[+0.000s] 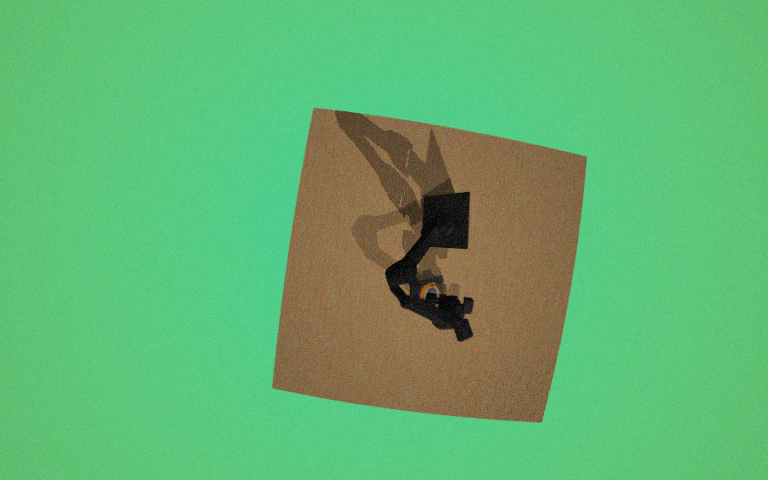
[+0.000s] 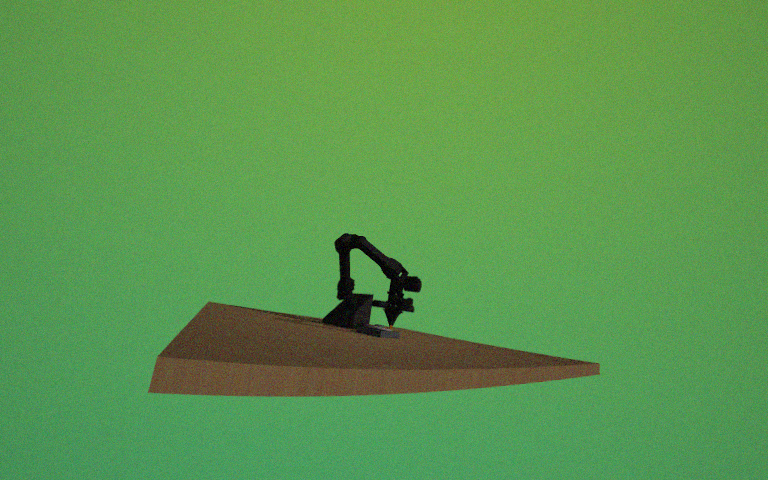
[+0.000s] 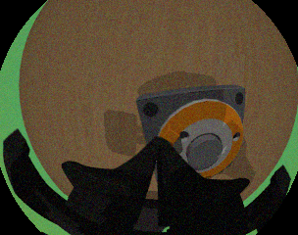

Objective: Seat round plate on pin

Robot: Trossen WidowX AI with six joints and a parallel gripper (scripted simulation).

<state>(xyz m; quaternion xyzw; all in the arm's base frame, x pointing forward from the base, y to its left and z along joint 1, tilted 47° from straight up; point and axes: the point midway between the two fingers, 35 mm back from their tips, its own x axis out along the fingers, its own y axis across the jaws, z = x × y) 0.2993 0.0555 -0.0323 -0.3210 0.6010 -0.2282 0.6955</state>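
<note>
The claw (image 3: 157,145) was fully closed and held nothing, its tip at the near edge of the orange plate (image 3: 176,124) on the grey base (image 3: 164,104), so it probably needed to push the rim sideways gently, without pressing down.

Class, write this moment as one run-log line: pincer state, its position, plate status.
pincer: shut, holding nothing | position: tips at near-left edge of round plate | plate: on grey base, flatness unclear | contact: cannot tell
</note>
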